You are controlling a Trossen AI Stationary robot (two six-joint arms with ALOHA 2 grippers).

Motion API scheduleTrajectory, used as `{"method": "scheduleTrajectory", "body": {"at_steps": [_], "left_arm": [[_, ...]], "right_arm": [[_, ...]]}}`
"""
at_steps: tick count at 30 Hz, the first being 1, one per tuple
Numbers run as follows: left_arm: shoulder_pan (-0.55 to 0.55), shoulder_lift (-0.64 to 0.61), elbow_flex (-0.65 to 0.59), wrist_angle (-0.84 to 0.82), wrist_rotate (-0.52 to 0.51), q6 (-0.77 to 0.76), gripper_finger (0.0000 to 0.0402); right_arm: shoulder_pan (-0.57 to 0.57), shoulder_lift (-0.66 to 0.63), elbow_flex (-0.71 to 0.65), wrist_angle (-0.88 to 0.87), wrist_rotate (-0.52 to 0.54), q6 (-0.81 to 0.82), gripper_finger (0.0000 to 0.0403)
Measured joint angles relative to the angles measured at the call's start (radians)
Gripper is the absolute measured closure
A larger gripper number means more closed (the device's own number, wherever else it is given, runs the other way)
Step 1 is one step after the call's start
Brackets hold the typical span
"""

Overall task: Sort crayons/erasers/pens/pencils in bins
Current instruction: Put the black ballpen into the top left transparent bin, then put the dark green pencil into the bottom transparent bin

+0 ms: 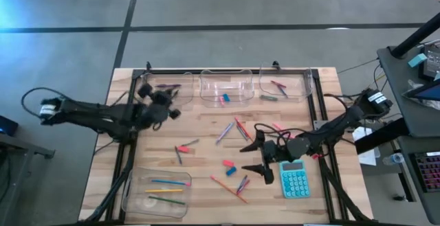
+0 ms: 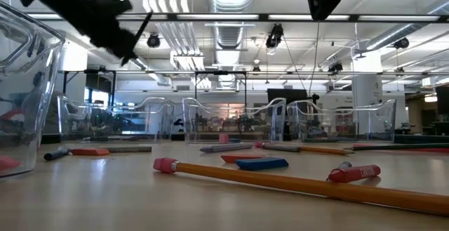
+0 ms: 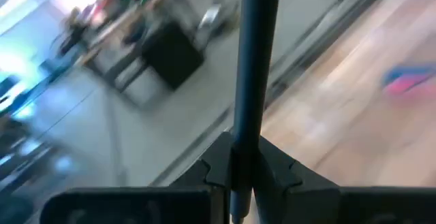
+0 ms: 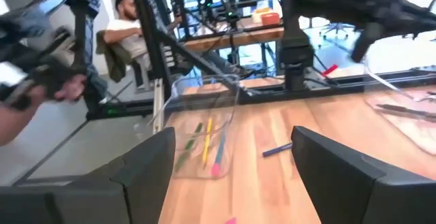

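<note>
Left gripper (image 1: 167,101) is up off the table near the back-left bin (image 1: 167,88), jaws clamped on a dark pen (image 3: 252,74). In the left wrist view the pen runs straight out between the fingers (image 3: 279,173), pinched near its lower end, most of its length sticking past the tips. In the low view it hangs tilted from the gripper, well above the tabletop.

Right gripper (image 1: 256,159) is over the right-centre of the table (image 1: 206,126), just left of the teal calculator (image 1: 294,179). Jaws spread wide, nothing between them; right wrist view shows a bin of pencils and a loose stick on the wood beyond the gap.

Loose items near the right gripper: pink eraser (image 1: 232,171) and blue eraser (image 1: 227,163) just left of the jaws, outside them; an orange pencil (image 1: 227,187) and a few short sticks towards the front edge.

Bins: three along the back edge. Middle bin (image 1: 225,87) holds a pink and a blue eraser, back-right bin (image 1: 284,83) holds a few crayons. Front-left bin (image 1: 157,193) holds several pencils: blue, yellow, green.

More sticks scattered mid-table; can't tell pens from crayons there.
</note>
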Motion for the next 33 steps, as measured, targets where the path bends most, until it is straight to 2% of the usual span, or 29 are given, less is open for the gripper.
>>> {"method": "scheduleTrajectory", "body": {"at_steps": [5,9,18,22,24,26,28,31,33], "left_arm": [[0.212,0.007,0.001,-0.158,0.128,-0.001,0.0382],[0.283,0.041,0.001,-0.178,0.135,0.028,0.0333],[0.292,0.097,0.026,-0.177,0.136,0.051,0.0173],[0.279,0.079,0.060,-0.179,0.141,0.004,0.0146],[0.233,0.040,0.089,-0.156,0.243,-0.041,0.0148],[0.152,-0.017,0.094,-0.030,0.396,-0.051,0.0161],[0.050,-0.069,0.056,0.207,0.490,-0.052,0.0180],[-0.099,-0.107,-0.037,0.539,0.546,-0.003,0.0209],[-0.183,-0.110,-0.099,0.681,0.548,0.027,0.0226]], "right_arm": [[0.000,0.001,0.000,0.005,0.000,0.000,0.0124],[0.000,0.008,0.000,0.005,0.000,0.000,0.0128],[-0.001,0.018,0.000,0.005,0.001,-0.003,0.0133],[-0.001,0.018,0.000,0.003,0.001,-0.004,0.0132],[-0.001,0.017,0.000,-0.016,0.001,-0.004,0.0133],[-0.001,0.013,0.000,-0.067,0.027,-0.012,0.0136],[0.000,0.004,0.000,-0.158,0.139,0.010,0.0139],[-0.002,-0.011,0.000,-0.337,0.316,0.128,0.0145],[-0.006,-0.023,0.000,-0.420,0.339,0.194,0.0148]]}}
